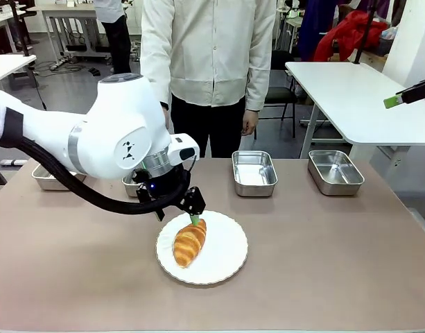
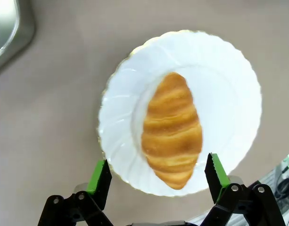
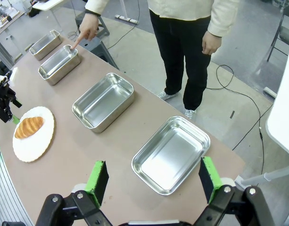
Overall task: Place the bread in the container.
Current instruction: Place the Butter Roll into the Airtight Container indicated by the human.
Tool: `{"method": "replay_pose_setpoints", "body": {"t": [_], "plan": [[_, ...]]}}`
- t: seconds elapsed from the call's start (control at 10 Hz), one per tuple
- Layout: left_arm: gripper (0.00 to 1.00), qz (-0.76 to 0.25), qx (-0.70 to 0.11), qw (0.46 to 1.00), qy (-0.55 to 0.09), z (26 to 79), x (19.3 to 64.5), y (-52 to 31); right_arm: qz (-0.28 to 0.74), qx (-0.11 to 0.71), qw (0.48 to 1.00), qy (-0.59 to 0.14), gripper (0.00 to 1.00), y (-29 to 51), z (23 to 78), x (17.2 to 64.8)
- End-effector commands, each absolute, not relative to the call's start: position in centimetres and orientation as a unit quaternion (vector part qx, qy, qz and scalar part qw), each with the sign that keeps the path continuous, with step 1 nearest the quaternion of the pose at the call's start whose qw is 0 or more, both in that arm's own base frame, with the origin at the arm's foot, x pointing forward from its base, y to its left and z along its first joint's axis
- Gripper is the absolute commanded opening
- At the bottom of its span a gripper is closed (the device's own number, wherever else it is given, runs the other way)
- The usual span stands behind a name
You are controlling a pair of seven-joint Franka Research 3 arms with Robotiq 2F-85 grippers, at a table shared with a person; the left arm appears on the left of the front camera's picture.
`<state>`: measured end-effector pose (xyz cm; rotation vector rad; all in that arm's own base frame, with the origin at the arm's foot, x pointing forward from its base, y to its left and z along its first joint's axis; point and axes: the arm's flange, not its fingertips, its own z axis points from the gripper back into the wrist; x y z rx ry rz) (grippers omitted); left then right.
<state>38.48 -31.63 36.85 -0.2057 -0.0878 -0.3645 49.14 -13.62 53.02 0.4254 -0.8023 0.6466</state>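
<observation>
Bread lies lengthwise on the white plate on the table. I have the left gripper wide open and empty over it, a finger on each side of one end, so closing would pinch its narrow width. The person's hand points at the second pan from the robot's left, which I take as the container. The right gripper, open and empty too, hangs high off to the right, clear of the work.
</observation>
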Motion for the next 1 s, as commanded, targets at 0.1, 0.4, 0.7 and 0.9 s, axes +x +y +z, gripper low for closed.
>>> {"method": "replay_pose_setpoints", "body": {"t": [0.1, 0.4, 0.7, 0.9], "plan": [[1.0, -0.178, -0.096, 0.978, -0.057, 36.9, 38.7, -30.7, 0.307, 0.204, 0.847, -0.383, 1.0, -13.6, 53.1, 49.1], [1.0, -0.163, -0.092, 0.981, -0.052, 37.0, 38.3, -32.4, 0.307, 0.204, 0.847, -0.383, 1.0, -13.6, 53.1, 49.1], [1.0, -0.154, -0.099, 0.982, -0.037, 35.9, 37.7, -33.9, 0.307, 0.204, 0.847, -0.383, 1.0, -13.6, 53.1, 49.1], [1.0, -0.164, -0.091, 0.982, -0.015, 34.7, 37.7, -34.8, 0.307, 0.204, 0.847, -0.383, 1.0, -13.6, 53.1, 49.1]]}}
